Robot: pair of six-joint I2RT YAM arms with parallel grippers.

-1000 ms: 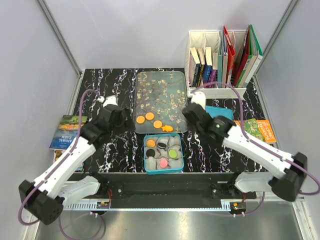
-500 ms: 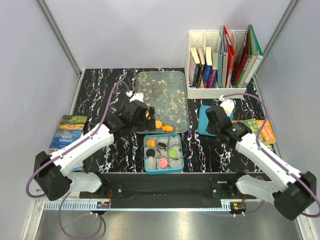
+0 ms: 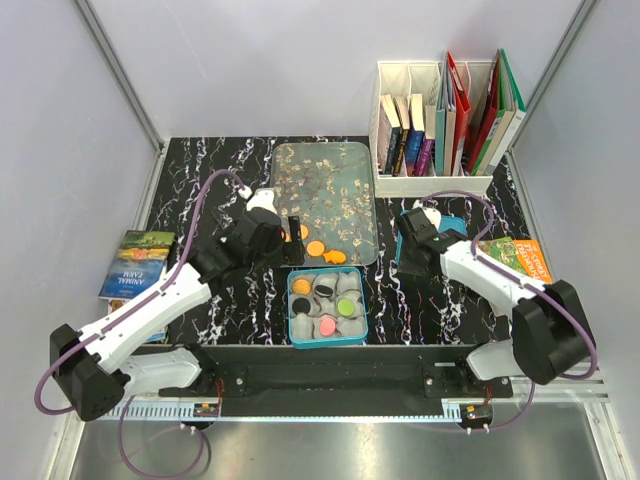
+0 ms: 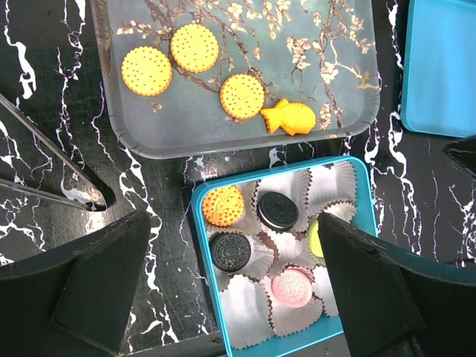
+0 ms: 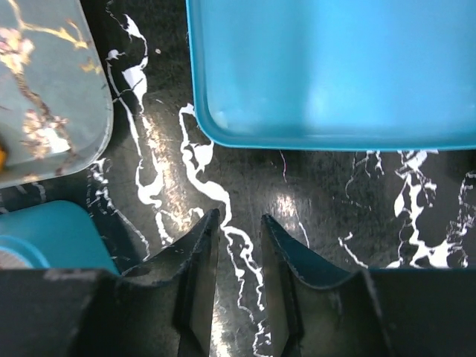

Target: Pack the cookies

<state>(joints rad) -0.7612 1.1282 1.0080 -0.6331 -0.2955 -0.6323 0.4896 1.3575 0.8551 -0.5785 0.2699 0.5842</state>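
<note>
Sliding is the worry: on the glossy floral tray (image 4: 245, 44) at the table's middle, the left gripper (image 3: 290, 225), spread wide, may shove a thin biscuit instead of pinching it. The blue tin (image 4: 195, 216) sits at the near edge. The right gripper (image 5: 239, 223), narrow and empty, hovers beside the lid (image 5: 335, 67). Cookies (image 4: 242, 95): three dotted orange rounds and a fish shape on the tray's near edge, five in paper cups (image 4: 249, 297).

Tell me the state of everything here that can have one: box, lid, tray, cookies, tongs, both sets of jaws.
Blue box: open, five cookies in paper cups, other cups empty.
Lid: off, flat on the table.
Tray: holds four loose cookies, one fish-shaped.
Left gripper: jaws wide open, empty, above the tray's near edge.
Right gripper: jaws slightly apart, empty, beside the lid.
Tongs: lying on the table, unheld.
</note>
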